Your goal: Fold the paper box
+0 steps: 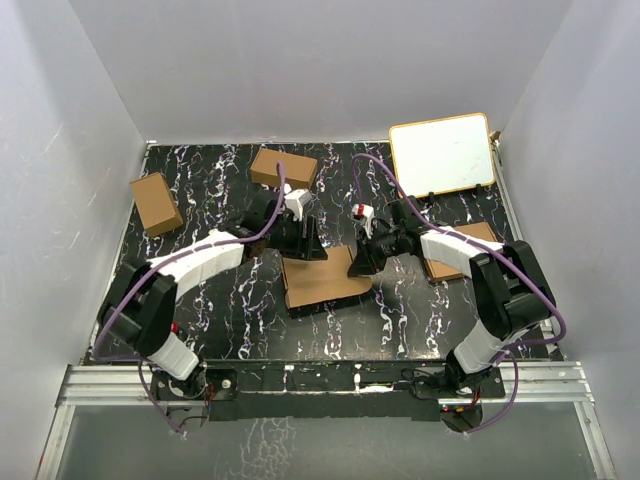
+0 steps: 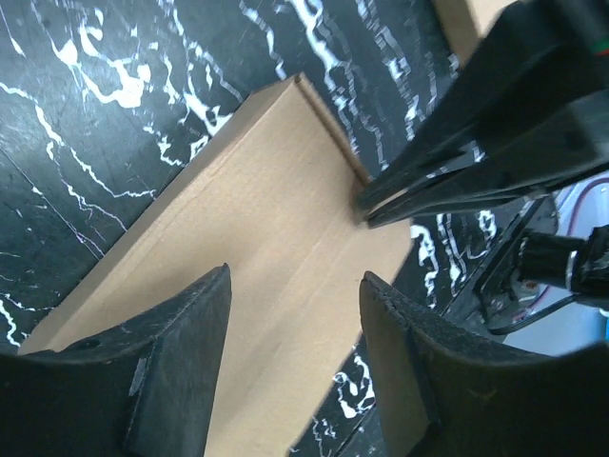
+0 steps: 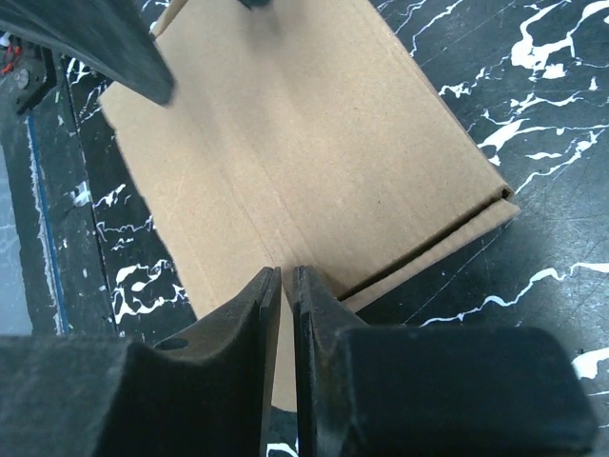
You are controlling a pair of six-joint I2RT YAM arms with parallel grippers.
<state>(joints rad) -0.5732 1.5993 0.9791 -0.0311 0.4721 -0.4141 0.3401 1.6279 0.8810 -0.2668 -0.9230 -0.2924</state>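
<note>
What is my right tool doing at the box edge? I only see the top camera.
Observer: In the right wrist view, the right tool is almost shut, pinching the paper box at its near edge.
Operator: And the left tool?
Observer: Its wrist view shows the left tool open, fingers spread over the box's flat panel.
Operator: Is the box one layer?
Observer: No; the right wrist view shows a lower layer peeking out under the top panel at one corner.
</note>
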